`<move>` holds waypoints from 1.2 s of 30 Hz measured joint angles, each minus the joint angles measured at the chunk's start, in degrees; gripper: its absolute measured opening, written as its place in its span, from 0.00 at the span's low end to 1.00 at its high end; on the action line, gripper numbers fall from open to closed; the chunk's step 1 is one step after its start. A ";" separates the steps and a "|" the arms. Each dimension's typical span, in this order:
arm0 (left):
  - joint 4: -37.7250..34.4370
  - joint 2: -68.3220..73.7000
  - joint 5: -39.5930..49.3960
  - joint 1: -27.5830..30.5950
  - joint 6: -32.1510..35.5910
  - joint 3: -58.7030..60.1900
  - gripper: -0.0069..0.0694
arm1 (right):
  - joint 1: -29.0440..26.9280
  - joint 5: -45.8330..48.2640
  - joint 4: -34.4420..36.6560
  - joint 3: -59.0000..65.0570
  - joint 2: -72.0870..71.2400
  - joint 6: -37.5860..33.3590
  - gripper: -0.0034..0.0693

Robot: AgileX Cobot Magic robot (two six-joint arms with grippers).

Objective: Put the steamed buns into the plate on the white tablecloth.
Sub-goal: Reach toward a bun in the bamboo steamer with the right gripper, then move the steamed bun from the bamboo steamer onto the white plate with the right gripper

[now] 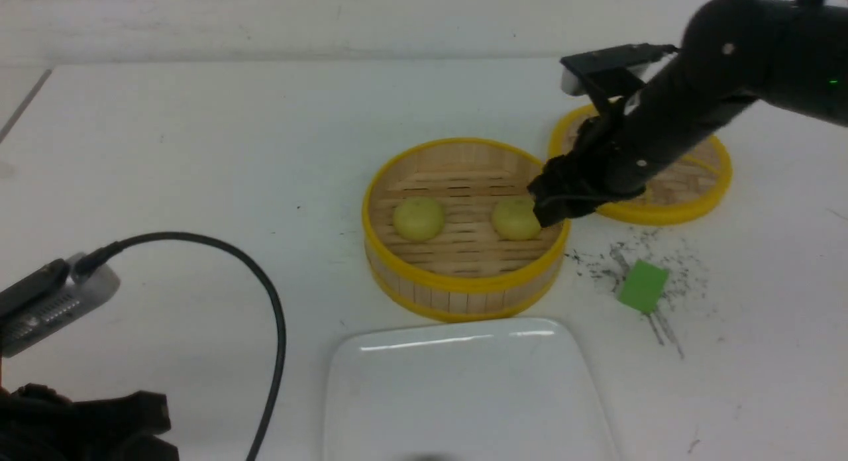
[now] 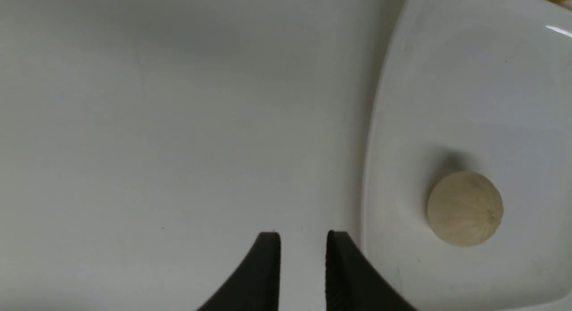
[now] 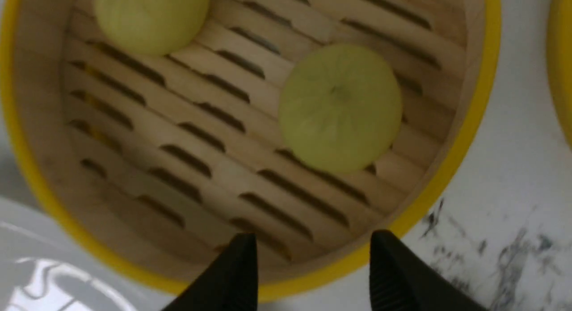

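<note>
We see the right end effector poised over the right rim of the steamer, its fingers spread wide with nothing between them. Just ahead of it, on the slatted floor, sits the right bun. The left bun lies apart from it in the same steamer. The left end effector hangs over the white tablecloth, just beside the edge of the plate, its fingers parted by a narrow gap and gripping nothing. A third bun rests on the plate (it looks paler through the left wrist camera). The lid lies flat just beside the steamer, behind and to its right, partly hidden by the right arm. A flat green rectangle lies on a scuffed patch of the cloth, right of the steamer.
</note>
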 joint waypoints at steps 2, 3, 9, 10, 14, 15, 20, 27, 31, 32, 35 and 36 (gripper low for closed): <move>-0.01 0.00 0.00 0.00 0.01 0.00 0.34 | 0.86 -0.50 -2.48 -2.37 2.56 0.50 0.53; -0.01 0.00 0.00 0.00 0.01 0.00 0.35 | 1.59 -1.56 -3.88 -3.94 4.89 0.65 0.53; -0.01 0.00 -0.06 0.00 0.01 0.00 0.35 | 2.12 -6.13 -5.22 -5.72 10.61 0.79 0.49; -0.01 0.00 -0.06 0.00 0.01 0.00 0.35 | 2.12 -6.25 -5.22 -5.72 11.17 0.79 0.45; -0.01 0.00 -0.06 0.00 0.01 0.00 0.35 | 2.12 -6.43 -5.07 -5.77 11.28 0.79 0.27; -0.01 0.00 -0.06 0.00 0.01 0.00 0.35 | 2.12 -6.14 -4.73 -5.77 10.87 0.79 0.16; -0.01 0.00 -0.11 0.00 0.01 0.00 0.36 | 2.12 -0.75 -2.55 -5.77 5.74 0.79 0.06; -0.01 0.00 -0.17 0.00 0.01 0.00 0.37 | 2.12 12.73 2.67 -2.76 -12.76 0.74 0.06; -0.01 0.00 -0.17 0.00 0.01 0.00 0.37 | 2.12 16.38 9.54 7.42 -22.28 -0.05 0.06; -0.01 0.00 -0.17 0.00 0.01 0.00 0.37 | 2.12 15.81 11.07 11.28 -23.82 -0.63 0.06; -0.01 0.00 -0.17 0.00 0.01 0.00 0.37 | 2.12 11.06 16.27 22.07 -27.51 -3.12 0.06; -0.01 0.00 -0.36 0.00 0.01 0.00 0.37 | 2.12 7.18 18.22 27.49 -28.10 -5.19 0.07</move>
